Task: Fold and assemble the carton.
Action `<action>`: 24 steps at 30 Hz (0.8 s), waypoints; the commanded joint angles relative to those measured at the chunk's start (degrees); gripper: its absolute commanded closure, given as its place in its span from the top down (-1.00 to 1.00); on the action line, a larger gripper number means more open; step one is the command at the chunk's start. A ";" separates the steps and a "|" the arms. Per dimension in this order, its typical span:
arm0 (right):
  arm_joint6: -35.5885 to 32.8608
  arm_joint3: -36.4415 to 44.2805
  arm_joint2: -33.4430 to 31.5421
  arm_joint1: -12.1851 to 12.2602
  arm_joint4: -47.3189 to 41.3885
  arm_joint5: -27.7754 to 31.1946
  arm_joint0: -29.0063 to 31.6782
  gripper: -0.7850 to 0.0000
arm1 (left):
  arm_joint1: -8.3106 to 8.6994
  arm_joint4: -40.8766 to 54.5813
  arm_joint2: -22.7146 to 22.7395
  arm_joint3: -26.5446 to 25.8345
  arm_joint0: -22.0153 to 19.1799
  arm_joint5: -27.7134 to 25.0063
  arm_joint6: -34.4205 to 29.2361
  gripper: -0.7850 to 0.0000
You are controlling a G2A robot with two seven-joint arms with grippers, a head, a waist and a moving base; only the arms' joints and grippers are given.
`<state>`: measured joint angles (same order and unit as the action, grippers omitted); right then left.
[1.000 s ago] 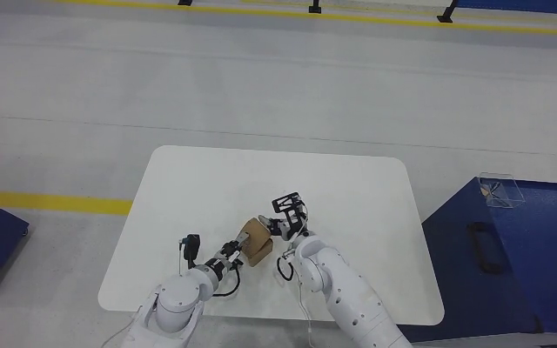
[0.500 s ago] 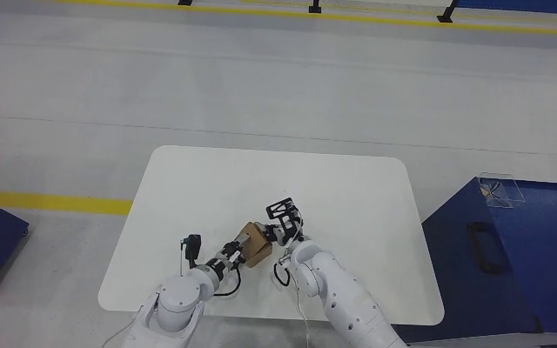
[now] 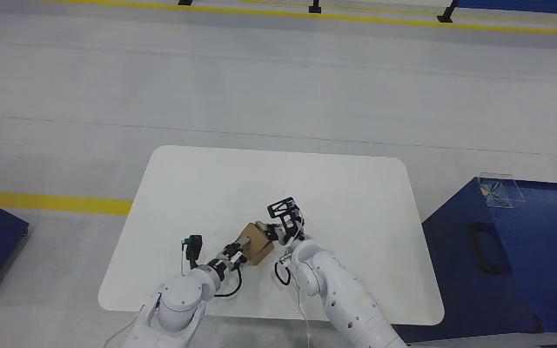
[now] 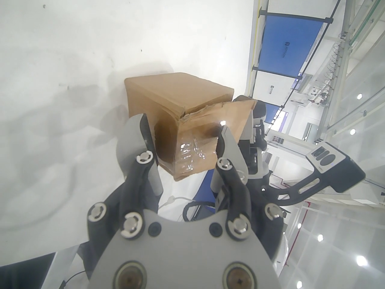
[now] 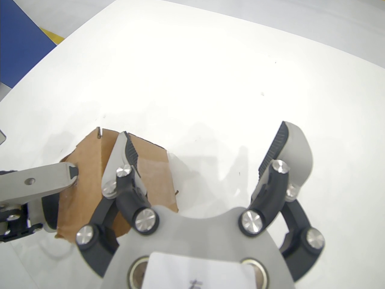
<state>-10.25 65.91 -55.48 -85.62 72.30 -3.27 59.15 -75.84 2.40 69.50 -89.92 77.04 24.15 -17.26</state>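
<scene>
- Table: white, rounded corners. You have the carton standing on it, on the half nearest the robot and about midway between its two side edges.
- Blue cabinet: well apart from the carton, off the table on the right arm's side.
- Carton: brown cardboard, set up as a box and resting on the table between your two grippers.
- Left gripper: touching the carton on the robot's side. Its fingers are partly spread, one on each side of the carton's near corner. Both look pressed to the cardboard, so you have hold of the carton here.
- Right gripper: just beside the carton, opposite the left one. Its fingers are spread wide and grip nothing. One finger lies over the carton's top and the other is clear of the carton.
- Flap: sticks out from the carton's edge toward the right gripper and is torn at its corner.
- Clear tape: on the carton face between the left fingers.
</scene>
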 commanded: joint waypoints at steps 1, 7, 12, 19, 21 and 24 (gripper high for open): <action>0.05 -0.04 -0.20 -0.03 0.04 -0.09 -0.05 1.00 | -0.01 0.01 -0.11 0.07 -0.09 0.16 0.02 -0.04; 0.05 -0.08 -0.75 -0.06 0.09 0.21 0.03 1.00 | -0.04 0.08 -0.28 -0.03 -0.12 0.48 0.36 -0.03; -0.09 -0.33 -0.89 -0.16 -0.01 0.68 0.10 1.00 | -0.06 0.04 -0.50 0.04 -0.25 0.76 0.55 -0.02; 0.10 -0.49 -1.14 -0.30 -0.35 1.43 0.10 1.00 | -0.10 0.25 -0.71 -0.15 -0.15 0.29 0.92 0.00; 0.15 -0.40 -1.23 -0.32 -0.31 1.63 0.16 1.00 | -0.10 0.26 -0.73 -0.29 -0.11 0.37 0.95 0.00; 0.20 -0.19 -1.34 -0.35 -0.27 1.73 0.30 1.00 | -0.09 0.17 -0.79 -0.39 -0.04 0.31 0.99 0.00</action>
<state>-10.04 65.68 -56.81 -85.96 71.91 -1.58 59.42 -75.93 2.61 68.74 -90.31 76.98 24.47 -16.27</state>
